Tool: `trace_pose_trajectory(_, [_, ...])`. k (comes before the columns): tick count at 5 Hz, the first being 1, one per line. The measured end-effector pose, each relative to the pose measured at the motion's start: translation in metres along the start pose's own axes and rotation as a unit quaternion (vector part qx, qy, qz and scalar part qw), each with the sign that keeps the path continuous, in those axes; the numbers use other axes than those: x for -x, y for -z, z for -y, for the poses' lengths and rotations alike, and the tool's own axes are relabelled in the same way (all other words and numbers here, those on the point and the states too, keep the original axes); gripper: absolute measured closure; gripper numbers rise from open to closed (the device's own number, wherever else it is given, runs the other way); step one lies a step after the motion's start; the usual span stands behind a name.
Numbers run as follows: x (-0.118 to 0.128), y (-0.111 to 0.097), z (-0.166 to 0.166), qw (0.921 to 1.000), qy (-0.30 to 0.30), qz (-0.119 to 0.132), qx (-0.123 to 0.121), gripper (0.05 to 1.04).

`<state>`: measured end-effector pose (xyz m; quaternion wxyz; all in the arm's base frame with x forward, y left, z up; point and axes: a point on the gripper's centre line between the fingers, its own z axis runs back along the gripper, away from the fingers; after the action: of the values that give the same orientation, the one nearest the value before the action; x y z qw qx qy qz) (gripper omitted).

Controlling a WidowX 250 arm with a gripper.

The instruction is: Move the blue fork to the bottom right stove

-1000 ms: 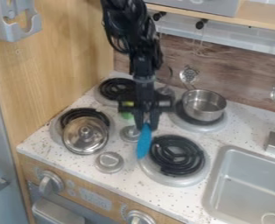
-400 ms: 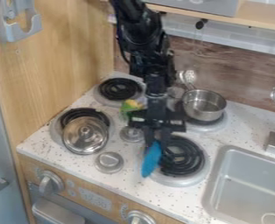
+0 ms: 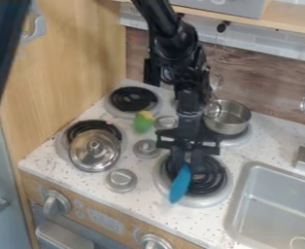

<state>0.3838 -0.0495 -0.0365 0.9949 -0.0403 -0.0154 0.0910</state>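
The bench [image 3: 139,197] has a pale, speckled top and a wood-grain front. Near its front edge, beside the sink [image 3: 272,209], the front-right burner [image 3: 224,182] is a ridged black spiral in a smooth grey ring. The smooth blue fork [image 3: 180,185], its visible part long, flattened and tapered, lies across this burner in the view, tilted, lower end towards the front edge; whether it touches the burner I cannot tell.

Towards the front-left corner, a shiny domed lid [image 3: 93,151] with a round knob leans over another black coil. A smooth, round metal pot [image 3: 229,118] sits on the back-right burner [image 3: 239,139], near the back edge. The back-left burner [image 3: 133,98] is a bare coil, with a rounded green and yellow object [image 3: 143,122] near it. Three round metal discs [image 3: 121,180] stand between the left and right burners.

The jointed black arm [image 3: 181,53] slopes down from the top edge of the view, its wrist nearly upright. The gripper [image 3: 187,168] points downward over the front-right burner, clamped on the fork's upper end.
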Motion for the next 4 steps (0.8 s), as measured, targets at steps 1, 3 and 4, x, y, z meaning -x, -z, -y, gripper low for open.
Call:
trace_pose_trajectory(1, [-0.008, 0.004, 0.0, 1.0, -0.006, 0.004, -0.004, 0.81])
trace_pose_trajectory(3, [-0.012, 0.003, -0.002, 0.9995, -0.025, 0.018, -0.011, 0.209])
trace_pose_trajectory(4, [-0.02, -0.024, 0.0, 0.9981, -0.031, 0.052, -0.005, 0.053])
